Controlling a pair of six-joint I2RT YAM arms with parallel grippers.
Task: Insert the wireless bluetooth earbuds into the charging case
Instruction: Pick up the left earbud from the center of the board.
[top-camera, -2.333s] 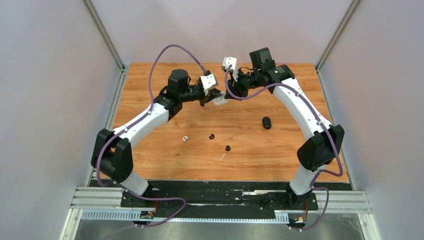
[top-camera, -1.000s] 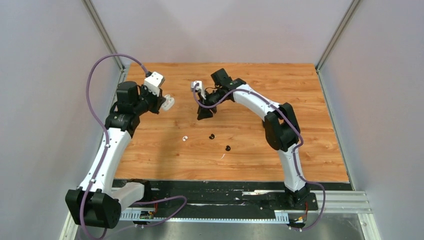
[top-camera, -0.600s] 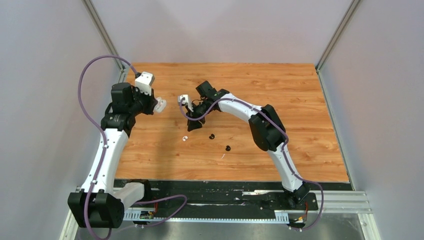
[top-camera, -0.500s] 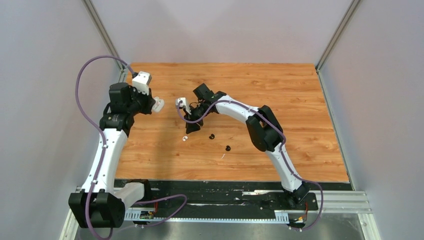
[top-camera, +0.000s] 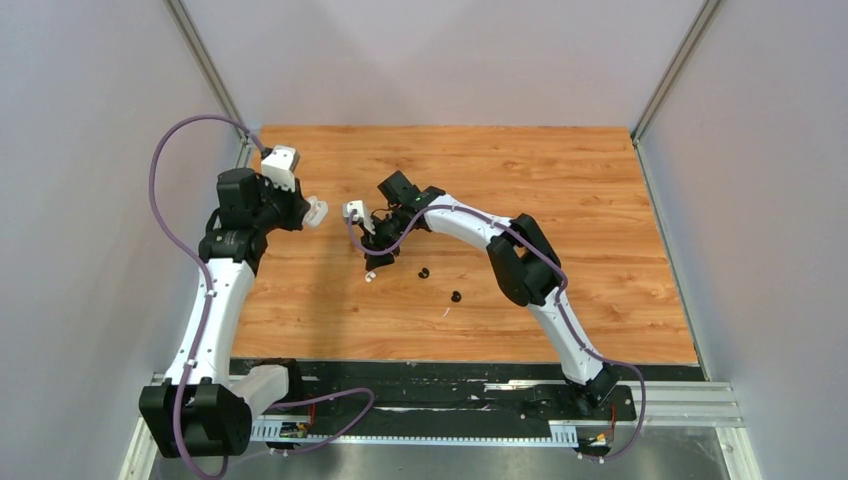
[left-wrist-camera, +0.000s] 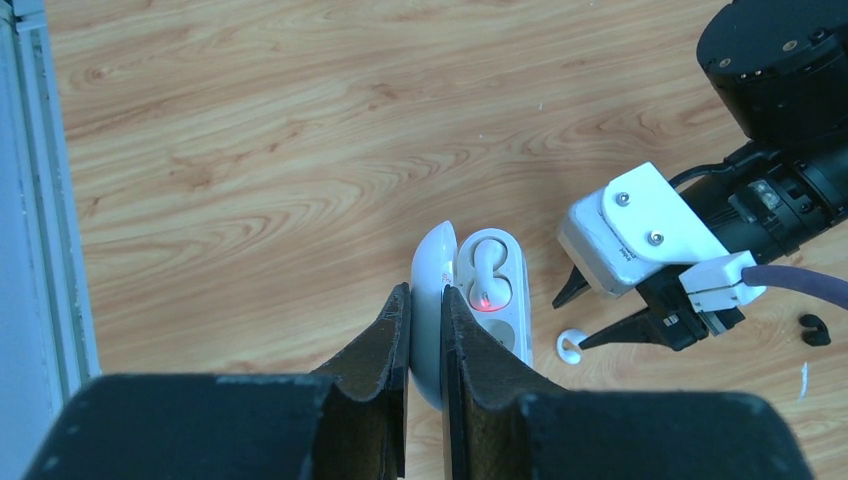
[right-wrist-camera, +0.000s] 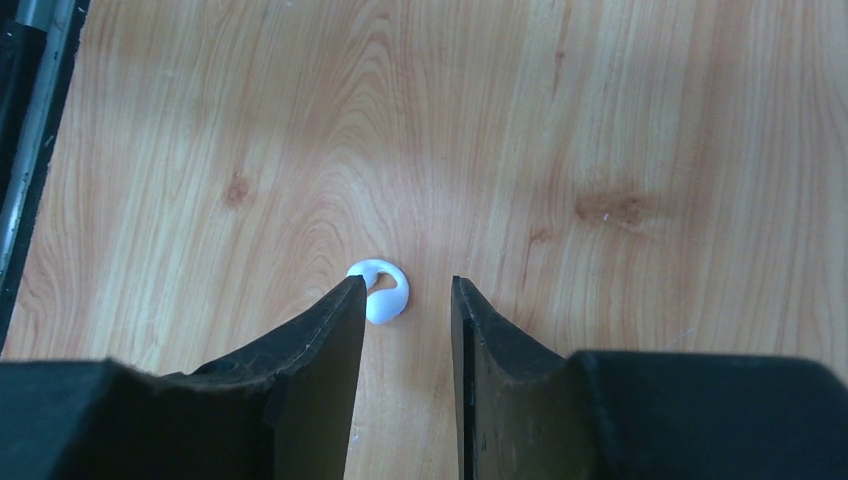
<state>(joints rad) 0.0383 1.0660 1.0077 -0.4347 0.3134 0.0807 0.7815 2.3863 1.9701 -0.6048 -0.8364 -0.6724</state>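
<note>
My left gripper (left-wrist-camera: 425, 290) is shut on the raised lid of the white charging case (left-wrist-camera: 495, 295), holding it above the table at the back left (top-camera: 316, 210). The case lies open with one white earbud (left-wrist-camera: 485, 275) seated inside, a red light glowing beside it. A second white earbud (right-wrist-camera: 380, 292) lies on the wood (top-camera: 370, 277). My right gripper (right-wrist-camera: 408, 282) hangs open just over it, the bud beside the left fingertip and partly in the gap. Two black earbuds (top-camera: 422, 271) (top-camera: 455, 296) lie to the right of it.
The right arm's wrist camera housing (left-wrist-camera: 640, 235) sits close to the held case's right side. A thin white sliver (top-camera: 445, 312) lies near the black buds. A metal rail (left-wrist-camera: 40, 200) runs along the table's left edge.
The right arm has swung left and down, bringing its open jaws over the loose white earbud. The left arm has drawn the case far to the left.
</note>
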